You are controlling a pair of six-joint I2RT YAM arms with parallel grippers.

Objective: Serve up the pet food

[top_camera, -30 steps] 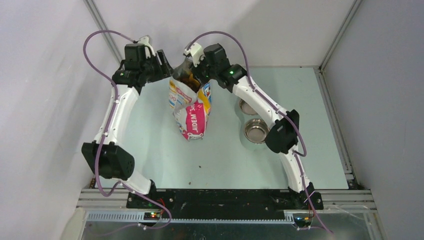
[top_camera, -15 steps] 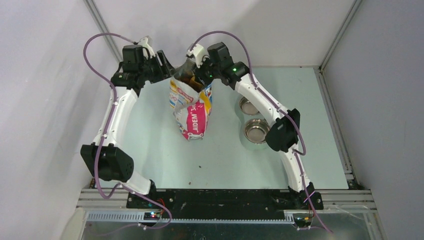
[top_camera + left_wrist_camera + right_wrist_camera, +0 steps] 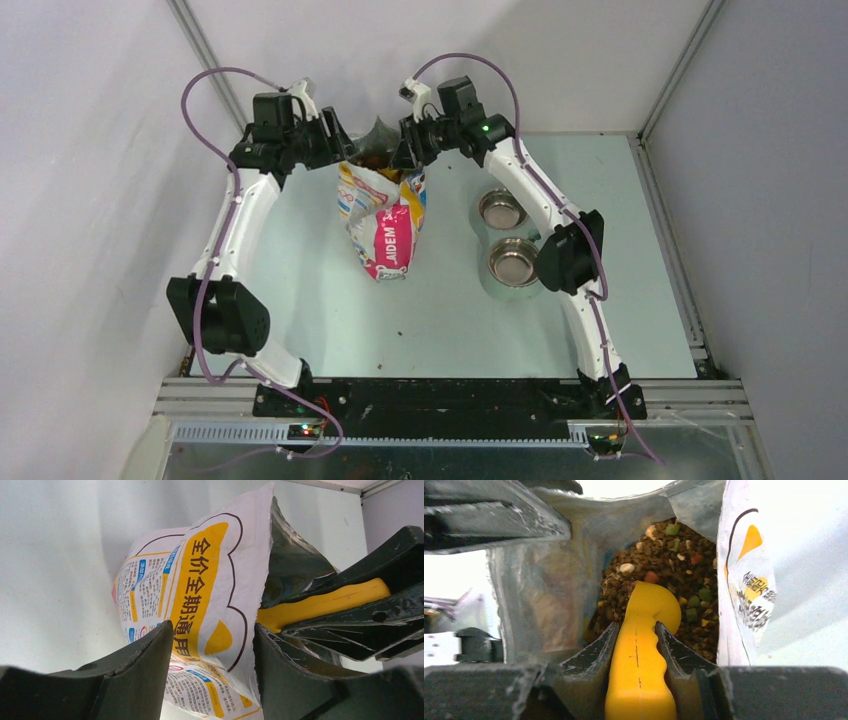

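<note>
The printed bag (image 3: pixel 385 220) stands upright at the back middle of the table with its top open. Inside it the pet food (image 3: pixel 659 570) shows as a brown heap with green and reddish pellets. My right gripper (image 3: pixel 636 626) is shut on the handle of the yellow scoop (image 3: pixel 644 645), whose bowl end lies on the heap. My left gripper (image 3: pixel 212 627) is open and straddles the bag's (image 3: pixel 200 580) left wall near the rim. Its inner finger is against the torn edge and its outer finger stands apart. The scoop (image 3: pixel 320 607) also shows there inside the bag's mouth.
Two steel bowls (image 3: pixel 500 210) (image 3: pixel 513 262) sit right of the bag, beside the right forearm. A few stray pellets (image 3: pixel 400 330) lie on the table in front of the bag. Grey walls close in behind and on both sides.
The right wrist has swung back and to the right at the bag's mouth, uncovering the far bowl. The left gripper has shifted slightly right along the bag's rim.
</note>
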